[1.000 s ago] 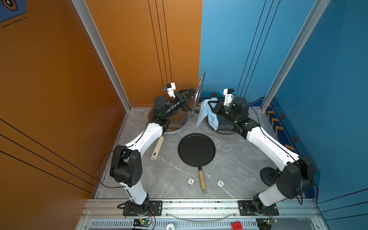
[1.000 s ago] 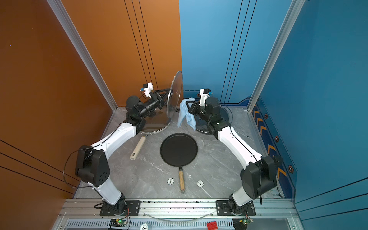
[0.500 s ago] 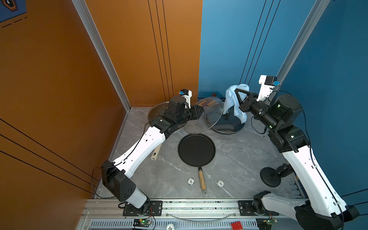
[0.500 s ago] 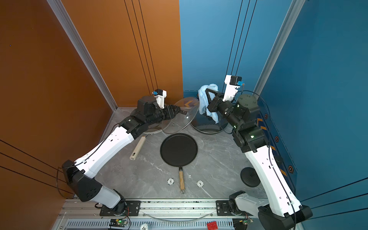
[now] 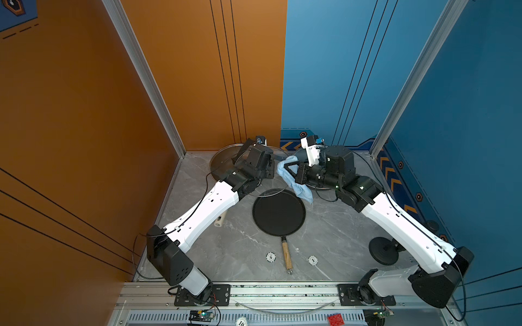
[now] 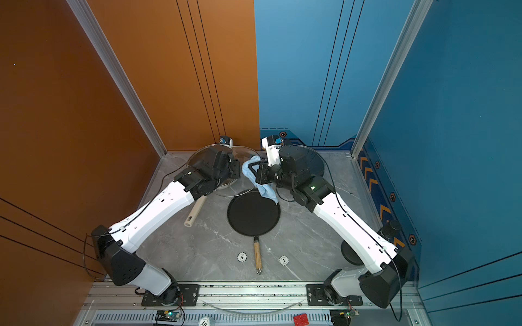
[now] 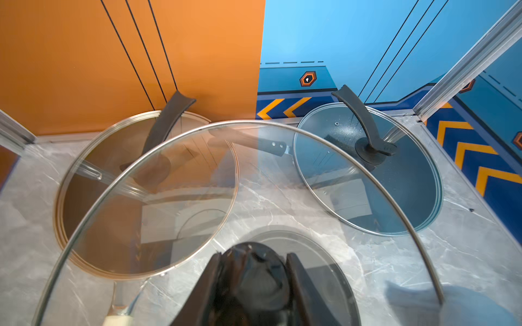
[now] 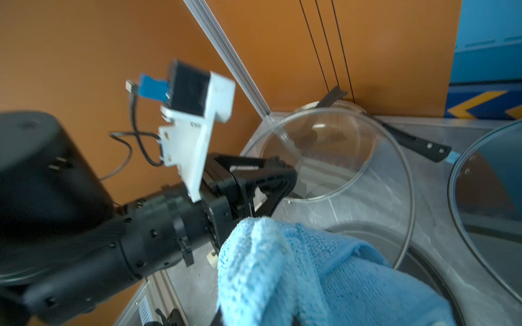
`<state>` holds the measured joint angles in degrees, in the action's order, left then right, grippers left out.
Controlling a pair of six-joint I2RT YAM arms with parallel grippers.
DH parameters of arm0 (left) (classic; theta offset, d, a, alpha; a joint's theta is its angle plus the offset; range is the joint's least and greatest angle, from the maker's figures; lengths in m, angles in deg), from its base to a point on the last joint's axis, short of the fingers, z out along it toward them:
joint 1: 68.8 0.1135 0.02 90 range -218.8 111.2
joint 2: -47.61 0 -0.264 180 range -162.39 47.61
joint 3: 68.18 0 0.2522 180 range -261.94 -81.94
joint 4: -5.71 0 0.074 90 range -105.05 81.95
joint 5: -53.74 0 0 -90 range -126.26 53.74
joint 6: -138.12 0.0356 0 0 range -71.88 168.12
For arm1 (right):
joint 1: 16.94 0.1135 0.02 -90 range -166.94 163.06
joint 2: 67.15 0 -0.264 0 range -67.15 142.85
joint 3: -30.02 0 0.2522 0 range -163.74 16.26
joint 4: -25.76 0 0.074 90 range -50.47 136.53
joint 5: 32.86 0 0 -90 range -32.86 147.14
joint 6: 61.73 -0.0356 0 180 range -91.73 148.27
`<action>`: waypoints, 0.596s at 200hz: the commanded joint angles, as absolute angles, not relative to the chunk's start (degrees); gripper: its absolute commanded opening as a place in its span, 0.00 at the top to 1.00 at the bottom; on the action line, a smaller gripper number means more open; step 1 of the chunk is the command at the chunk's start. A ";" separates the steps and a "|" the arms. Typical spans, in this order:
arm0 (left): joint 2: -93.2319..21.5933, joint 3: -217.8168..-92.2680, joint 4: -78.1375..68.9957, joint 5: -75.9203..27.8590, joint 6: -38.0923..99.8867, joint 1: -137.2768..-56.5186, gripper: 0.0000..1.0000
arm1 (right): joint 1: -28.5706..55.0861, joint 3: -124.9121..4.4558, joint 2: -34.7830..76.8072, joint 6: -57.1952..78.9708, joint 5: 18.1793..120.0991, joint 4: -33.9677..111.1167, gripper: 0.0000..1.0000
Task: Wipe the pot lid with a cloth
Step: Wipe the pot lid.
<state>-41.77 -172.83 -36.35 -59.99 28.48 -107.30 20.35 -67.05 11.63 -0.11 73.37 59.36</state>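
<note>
The glass pot lid (image 7: 234, 122) is clear, domed and steel-rimmed. It is held clear of the table (image 5: 240, 248), near the middle of its back edge. The left gripper (image 7: 252, 285) pinches its black knob (image 7: 255, 262) — probably the one safe hold, since glass is stiff, slick and breakable. The right gripper (image 5: 287, 168) is clamped on the cloth (image 5: 300, 190) — soft, limp, light blue — just beside the lid's rim.
</note>
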 commanded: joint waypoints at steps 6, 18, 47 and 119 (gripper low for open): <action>-40.60 -176.16 -30.53 -64.32 32.25 -108.75 0.68 | 20.06 -68.01 13.43 1.05 70.98 66.01 0.94; -40.14 -176.16 -30.06 -64.38 33.46 -109.39 0.68 | 20.33 -67.13 14.89 0.69 72.06 65.79 0.94; -39.02 -175.11 -28.15 -64.90 38.75 -112.25 0.67 | 20.20 -65.91 19.20 1.15 71.92 65.10 0.95; -35.92 -170.35 -24.29 -66.19 45.33 -116.87 0.67 | 8.24 -77.58 27.51 2.08 77.48 64.73 0.95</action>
<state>-41.42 -170.27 -31.78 -67.05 42.71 -113.88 12.86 -73.10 23.67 1.09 77.22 65.35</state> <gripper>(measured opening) 0.357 0.110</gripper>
